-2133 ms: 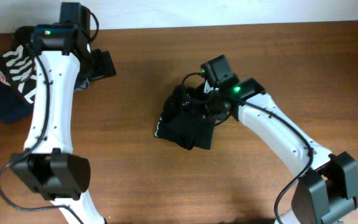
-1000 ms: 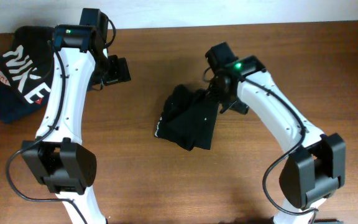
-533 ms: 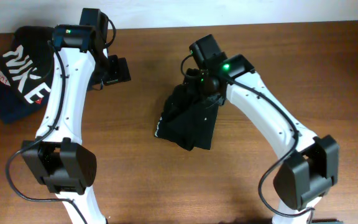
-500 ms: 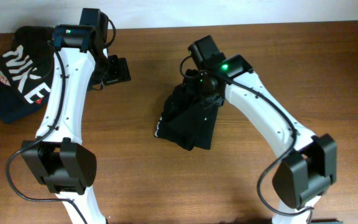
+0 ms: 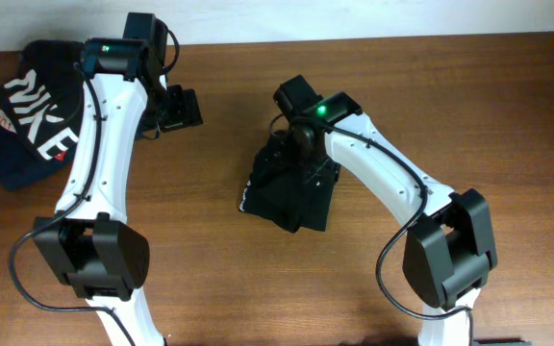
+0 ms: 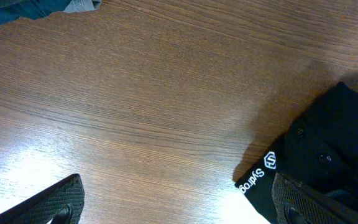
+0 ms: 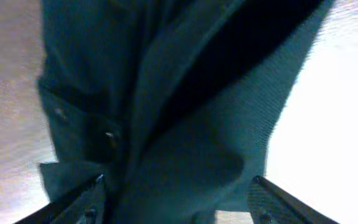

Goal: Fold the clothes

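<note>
Clothes (image 5: 291, 192), one black garment bunched into a rough, partly folded heap, are found directly beneath the right gripper (image 7: 180, 202) and off to one side of the left gripper (image 6: 179, 208), apart from it. Fabric is judged soft, light and limp: no shape is expected to be kept when it is lifted, and layers are likely to slide over one another. A hold is best taken at an outer edge or corner, on a single layer only. A matte weave, deep creases, small buttons and a white printed mark (image 6: 257, 177) at one edge are noted. Right jaws are spread wide astride the cloth, with nothing seen pinched. Left jaws are fully released over the bare wooden table (image 6: 135, 93), which is smooth and finely grained.
</note>
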Controlling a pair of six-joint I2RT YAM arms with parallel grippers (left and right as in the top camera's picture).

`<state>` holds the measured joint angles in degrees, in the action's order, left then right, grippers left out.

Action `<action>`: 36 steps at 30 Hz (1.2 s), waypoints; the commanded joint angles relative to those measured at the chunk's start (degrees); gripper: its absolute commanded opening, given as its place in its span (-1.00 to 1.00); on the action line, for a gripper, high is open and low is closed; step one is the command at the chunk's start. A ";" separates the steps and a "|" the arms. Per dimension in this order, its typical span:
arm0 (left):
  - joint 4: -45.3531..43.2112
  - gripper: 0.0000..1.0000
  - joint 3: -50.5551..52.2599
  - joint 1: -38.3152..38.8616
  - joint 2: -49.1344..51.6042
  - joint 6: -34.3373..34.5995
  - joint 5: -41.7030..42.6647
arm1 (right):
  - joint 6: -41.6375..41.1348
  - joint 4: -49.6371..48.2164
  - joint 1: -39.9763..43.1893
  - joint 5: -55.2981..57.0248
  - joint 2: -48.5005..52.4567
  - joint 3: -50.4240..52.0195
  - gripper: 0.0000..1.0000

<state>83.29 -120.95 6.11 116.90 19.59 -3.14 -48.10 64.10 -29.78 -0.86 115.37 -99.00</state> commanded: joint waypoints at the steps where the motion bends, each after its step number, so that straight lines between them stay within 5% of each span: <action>1: -0.07 0.92 0.22 0.13 0.42 0.72 0.61 | -0.37 1.97 -0.26 3.37 0.28 -0.55 0.30; 9: 0.09 0.92 0.22 0.13 0.42 0.72 0.59 | -0.42 4.72 -0.20 7.50 0.28 -0.55 -0.31; 21: -0.04 0.92 0.22 0.13 0.42 0.72 0.57 | -0.20 14.14 2.84 13.55 0.28 -0.55 -0.92; 36: -0.13 0.93 0.22 0.17 0.42 0.72 0.57 | 1.36 17.09 5.86 10.08 -0.85 -0.79 -0.80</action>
<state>83.33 -120.95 6.11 116.90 19.57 -3.14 -47.79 82.67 -24.21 12.45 115.39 -99.00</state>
